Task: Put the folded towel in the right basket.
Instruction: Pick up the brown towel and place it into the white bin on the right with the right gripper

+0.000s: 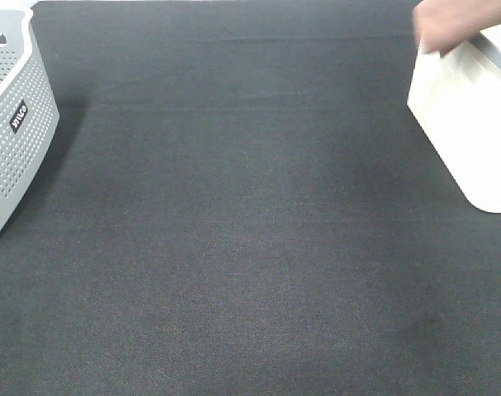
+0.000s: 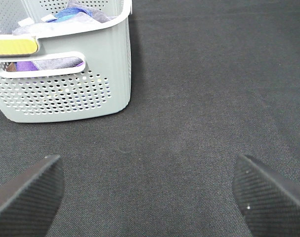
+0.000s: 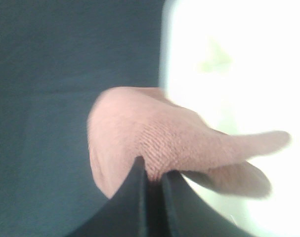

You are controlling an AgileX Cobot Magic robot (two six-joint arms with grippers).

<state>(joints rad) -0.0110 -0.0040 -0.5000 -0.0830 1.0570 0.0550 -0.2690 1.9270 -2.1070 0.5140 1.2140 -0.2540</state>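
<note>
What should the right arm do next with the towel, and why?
Probably carry it a little further over the right basket, then release: the right gripper is shut on the pink towel, which hangs at the basket's rim, partly over the dark table.

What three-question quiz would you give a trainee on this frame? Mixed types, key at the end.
1. True or false: the right gripper is shut on the pink towel.
2. Multiple choice: the left gripper is A) open over the black mat, B) shut on a cloth, C) down inside a basket.
3. Short answer: which basket already holds cloths?

Key: 1 true. 2 A. 3 the grey basket, on the left.
</note>
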